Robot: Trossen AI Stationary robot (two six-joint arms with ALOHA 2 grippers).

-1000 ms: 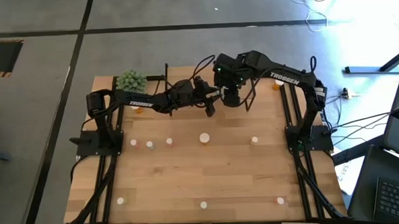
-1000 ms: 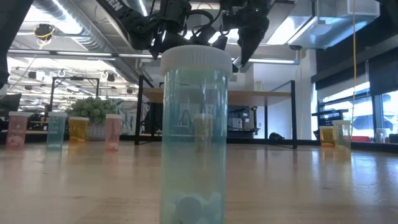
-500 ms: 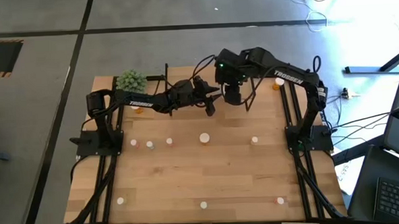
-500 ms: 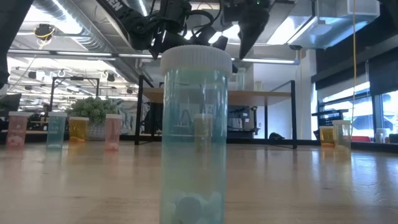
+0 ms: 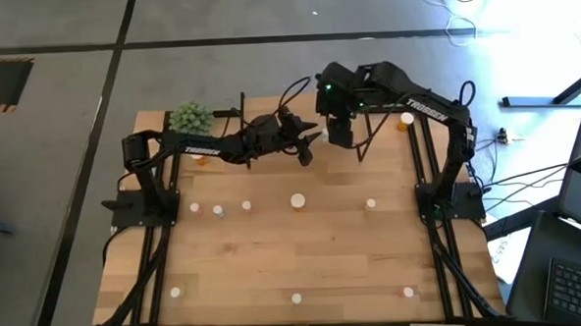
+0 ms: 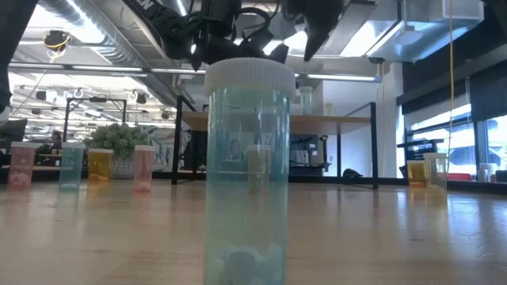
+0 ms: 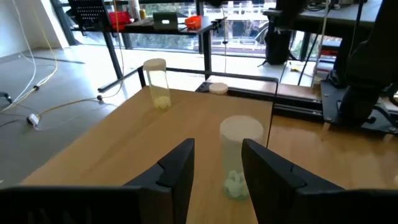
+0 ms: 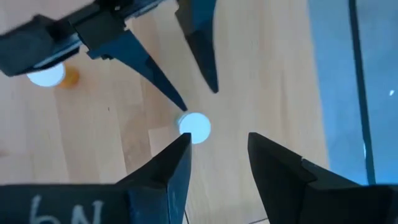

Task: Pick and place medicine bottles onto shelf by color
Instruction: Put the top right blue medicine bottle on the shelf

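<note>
In the left wrist view the light-wood shelf [image 7: 106, 155] carries two pale bottles, one [image 7: 240, 155] standing just past my fingertips and one [image 7: 156, 82] near the far corner. My left gripper [image 7: 217, 180] is open and holds nothing. From above, it [image 5: 306, 149] reaches over the back of the table. My right gripper [image 5: 340, 136] hovers open beside it and higher. The right wrist view looks down between its own fingers [image 8: 217, 168] on that near bottle's white cap [image 8: 195, 126], close to one of the left fingertips [image 8: 179, 107]. Several more bottles stand on the table, such as one [image 5: 298, 200] mid-table.
A spiky green plant [image 5: 191, 116] sits at the back left corner. Orange bottles stand at the back left [image 5: 202, 159] and back right [image 5: 405, 120]. A teal bottle [image 6: 245, 170] stands right in front of the low camera. The shelf's black legs [image 6: 375, 146] stand behind it.
My right gripper has risen. The left arm and the bottles have stayed put.
</note>
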